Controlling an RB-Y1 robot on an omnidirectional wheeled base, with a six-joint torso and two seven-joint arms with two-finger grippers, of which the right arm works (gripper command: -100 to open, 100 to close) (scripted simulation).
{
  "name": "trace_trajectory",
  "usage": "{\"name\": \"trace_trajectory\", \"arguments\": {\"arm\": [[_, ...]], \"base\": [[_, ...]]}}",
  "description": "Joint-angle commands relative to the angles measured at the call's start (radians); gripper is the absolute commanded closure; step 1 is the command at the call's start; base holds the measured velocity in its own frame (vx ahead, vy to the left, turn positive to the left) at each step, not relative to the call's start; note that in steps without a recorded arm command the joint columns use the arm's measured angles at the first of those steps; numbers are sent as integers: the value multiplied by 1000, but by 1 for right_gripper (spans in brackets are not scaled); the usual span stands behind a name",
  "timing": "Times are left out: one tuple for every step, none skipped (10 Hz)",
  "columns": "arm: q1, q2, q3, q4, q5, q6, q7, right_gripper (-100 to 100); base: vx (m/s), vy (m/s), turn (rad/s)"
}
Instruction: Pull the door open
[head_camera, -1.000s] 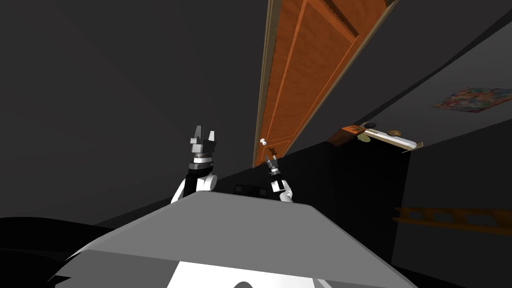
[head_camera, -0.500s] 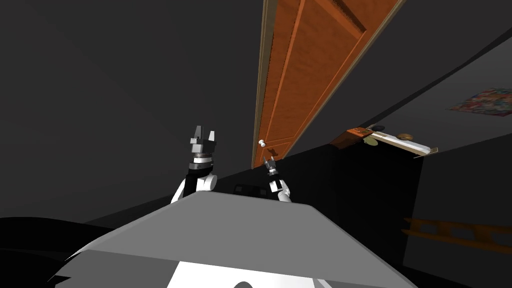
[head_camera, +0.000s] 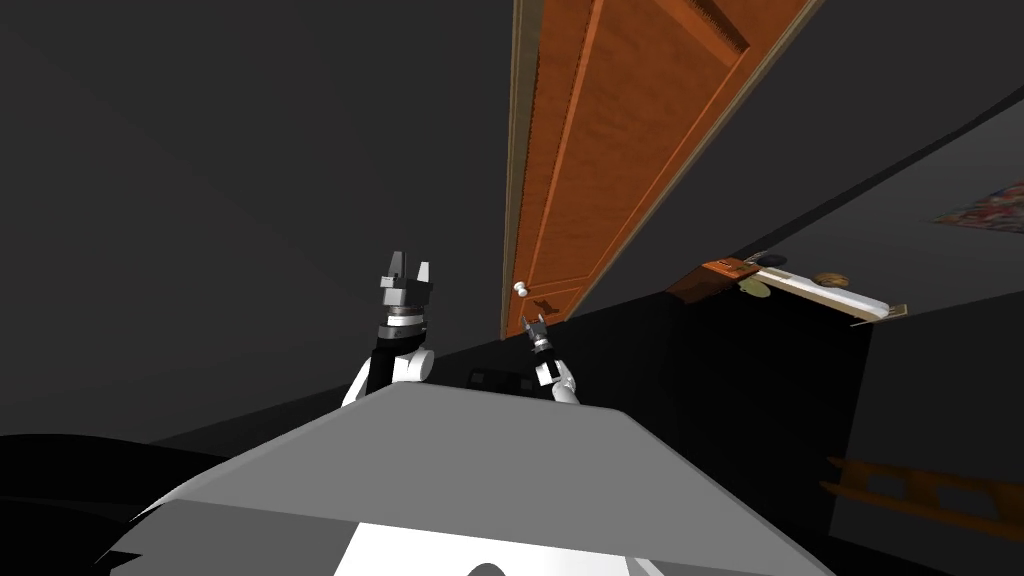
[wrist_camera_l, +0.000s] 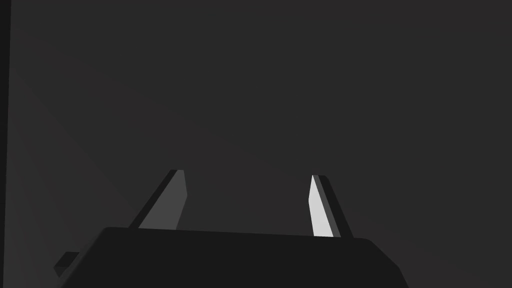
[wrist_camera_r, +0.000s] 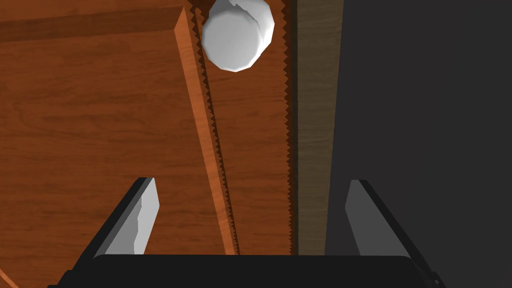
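An orange-brown panelled door (head_camera: 610, 150) stands in a dark grey wall, with a small white round knob (head_camera: 520, 289) near its edge by the frame. My right gripper (head_camera: 534, 323) is open, a little below the knob and short of it. In the right wrist view the knob (wrist_camera_r: 238, 34) sits ahead of the open fingers, clear of them, over the door (wrist_camera_r: 100, 125) and beside the brown frame strip (wrist_camera_r: 312, 125). My left gripper (head_camera: 409, 268) is raised in front of the dark wall, to the left of the door, and is open (wrist_camera_l: 247, 200) with nothing in it.
A dark grey wall (head_camera: 250, 180) flanks the door on the left. To the right, a shelf (head_camera: 800, 285) carries small objects, and a brown rack (head_camera: 930, 490) hangs lower at the far right. A colourful picture (head_camera: 985, 210) is on the right wall.
The whole head view has shifted: the door now leans more upright and the shelf slid right, so I have moved. My right gripper has crept up closer to the knob.
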Motion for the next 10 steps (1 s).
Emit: {"name": "trace_trajectory", "arguments": {"arm": [[-18,7,-2,36,4,-8,28,-100],[-32,16,-1,70,10,-14,59,-100],[-39,20,-1,85,13,-17,73,-100],[-44,24,-1,97,15,-19,84,-100],[-49,28,-1,108,17,-21,95,-100],[-58,36,-1,132,21,-26,117,-100],[-67,43,-1,152,25,-30,136,-100],[-64,37,-2,144,22,-31,122,-100],[-57,19,-21,141,9,-30,128,-100],[-52,7,-36,140,-1,-29,131,-100]], "base": [[46,-81,45],[75,-94,83],[90,-101,68],[80,-85,27],[70,-67,28],[68,-71,52],[109,-98,62],[55,-48,18],[-80,31,182],[-121,81,276]]}}
